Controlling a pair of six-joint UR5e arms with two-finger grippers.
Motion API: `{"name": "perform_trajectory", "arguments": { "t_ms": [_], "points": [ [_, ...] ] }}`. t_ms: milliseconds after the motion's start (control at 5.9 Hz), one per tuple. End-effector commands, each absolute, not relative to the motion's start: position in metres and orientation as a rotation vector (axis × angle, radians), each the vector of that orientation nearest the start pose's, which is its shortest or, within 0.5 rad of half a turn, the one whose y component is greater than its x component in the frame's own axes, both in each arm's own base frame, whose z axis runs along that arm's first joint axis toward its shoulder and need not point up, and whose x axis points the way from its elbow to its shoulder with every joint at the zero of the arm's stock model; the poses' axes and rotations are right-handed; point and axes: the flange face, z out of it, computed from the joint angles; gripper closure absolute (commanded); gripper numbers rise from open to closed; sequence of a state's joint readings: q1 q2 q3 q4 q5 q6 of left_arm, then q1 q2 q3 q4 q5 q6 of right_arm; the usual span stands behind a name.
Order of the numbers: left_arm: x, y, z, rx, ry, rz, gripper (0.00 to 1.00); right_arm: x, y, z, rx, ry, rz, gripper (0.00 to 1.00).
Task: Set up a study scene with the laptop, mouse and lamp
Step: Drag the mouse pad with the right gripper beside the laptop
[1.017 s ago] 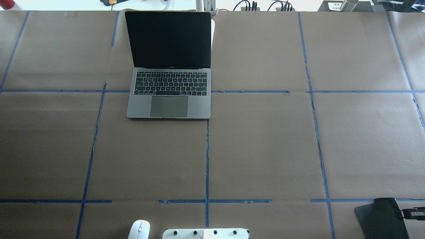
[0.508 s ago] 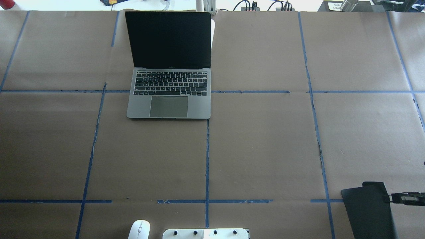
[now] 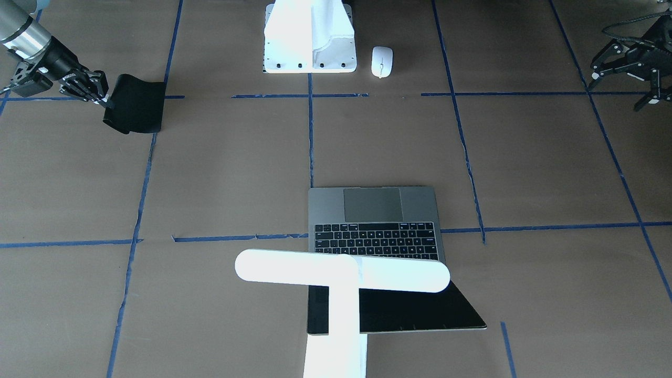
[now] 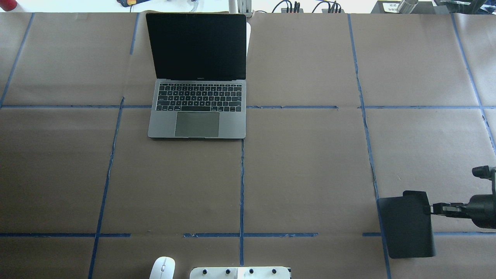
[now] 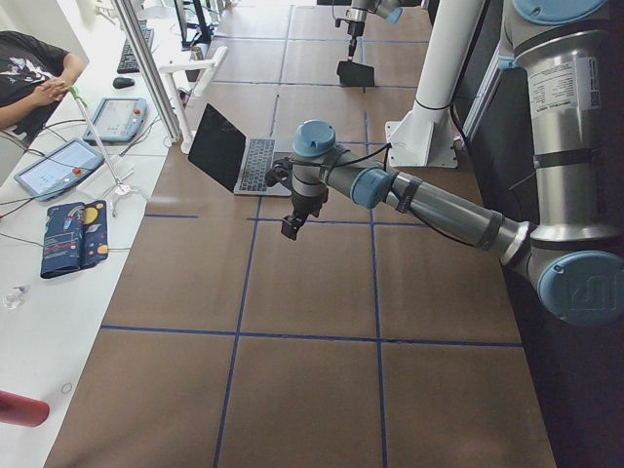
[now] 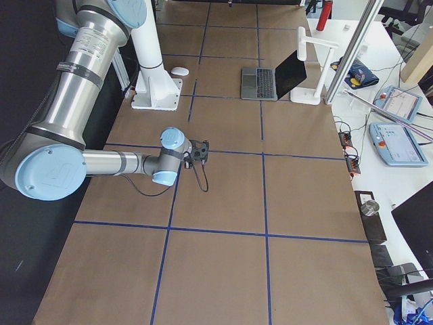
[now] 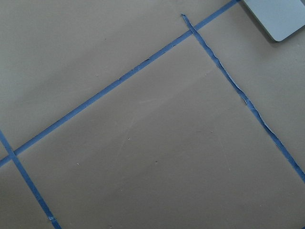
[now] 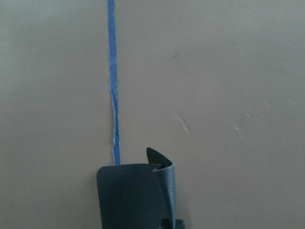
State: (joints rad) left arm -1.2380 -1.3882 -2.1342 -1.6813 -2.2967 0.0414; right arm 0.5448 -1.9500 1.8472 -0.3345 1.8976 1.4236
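The grey laptop (image 4: 197, 108) stands open on the far left-centre of the table, its black screen facing the robot. Just behind it the white T-shaped lamp (image 3: 341, 273) rises, its bar across the lid in the front-facing view. The white mouse (image 4: 162, 268) lies at the near edge, left of the robot's base. My right gripper (image 4: 432, 209) is shut on the edge of a black flexible mat (image 4: 407, 224), which hangs curled (image 8: 138, 195) over the near right of the table. My left gripper (image 3: 622, 86) hovers open and empty at the table's left side, far from everything.
A white bracket block (image 3: 310, 37) with bolt holes sits at the robot's base beside the mouse. Blue tape lines grid the brown paper. A person sits by tablets (image 5: 58, 166) on the white bench beyond the far edge.
My right gripper has carried the black mat inward from the near right corner, leftward and away from the robot. The laptop and mouse have not moved.
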Motion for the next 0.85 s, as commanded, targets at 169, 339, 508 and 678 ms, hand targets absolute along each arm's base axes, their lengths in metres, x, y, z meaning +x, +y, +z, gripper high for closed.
{"name": "perform_trajectory", "arguments": {
  "t_ms": [169, 339, 508, 678],
  "points": [
    [0.071, -0.41, 0.455, 0.362, 0.781, 0.528, 0.0, -0.337, -0.374, 0.449, 0.126, -1.119, 0.251, 1.0],
    [0.071, -0.41, 0.455, 0.36, 0.781, 0.528, 0.0, -0.366, -0.408, 0.403, 0.124, -1.087, 0.278, 1.0],
    [0.072, -0.41, 0.456, 0.358, 0.781, 0.529, 0.0, -0.398, -0.446, 0.357, 0.12, -1.059, 0.306, 1.0],
    [0.072, -0.411, 0.456, 0.357, 0.782, 0.53, 0.0, -0.441, -0.486, 0.333, 0.109, -1.05, 0.339, 1.0]
  ]
}}
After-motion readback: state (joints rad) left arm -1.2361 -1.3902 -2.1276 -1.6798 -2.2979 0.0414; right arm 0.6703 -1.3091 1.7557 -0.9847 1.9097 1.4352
